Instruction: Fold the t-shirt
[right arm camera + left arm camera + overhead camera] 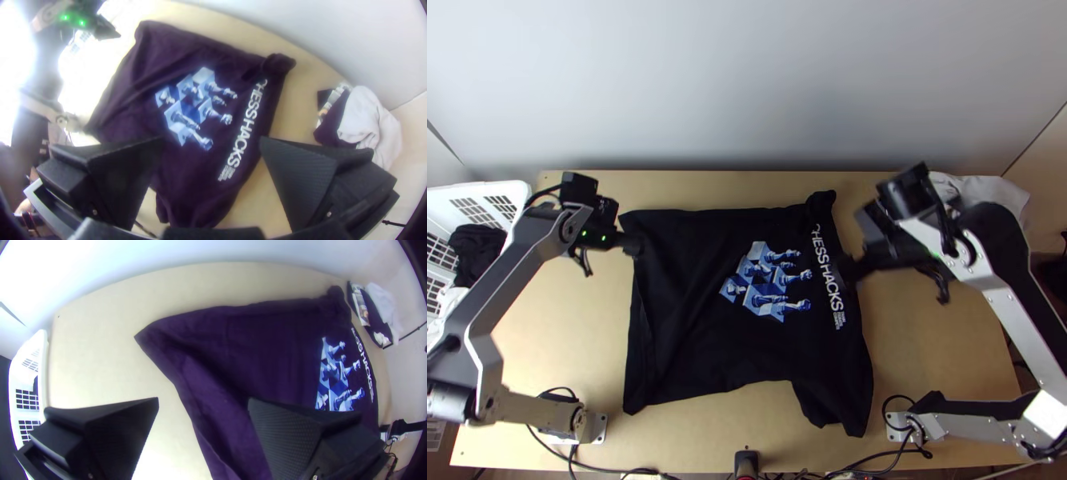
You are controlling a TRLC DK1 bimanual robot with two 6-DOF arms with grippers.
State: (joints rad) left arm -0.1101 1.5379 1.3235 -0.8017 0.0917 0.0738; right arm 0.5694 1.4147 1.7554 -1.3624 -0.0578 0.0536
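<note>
From the top, one black t-shirt (691, 280) lay spread on the worktop (931, 344), with a small bunch (823, 198) toward the far edge and a flap (843, 404) sagging toward the near edge. The bunch could have put a lump in a fold; the flap, poking out past the rest, could have left it crooked. Counted: two arms, two tools, one basket (475, 189) by the left edge, one heap of pale cloth (987, 190) by the far right corner.

In the left wrist view, the left tool (203, 402) was spread wide across the shirt's left side, pinching nothing. Slanting wrinkles (195, 373) ran there, so closing on them might have caught a ridge and pulled the corner askew. Counted: two fingers, one basket.

In the right wrist view, the right tool (211, 139) was also spread, straddling the shirt's right side. Closing too high might have missed the cloth; pulling alone might have dragged the loose shirt. Counted: one chess picture (178, 124), one large line of lettering (245, 129).
</note>
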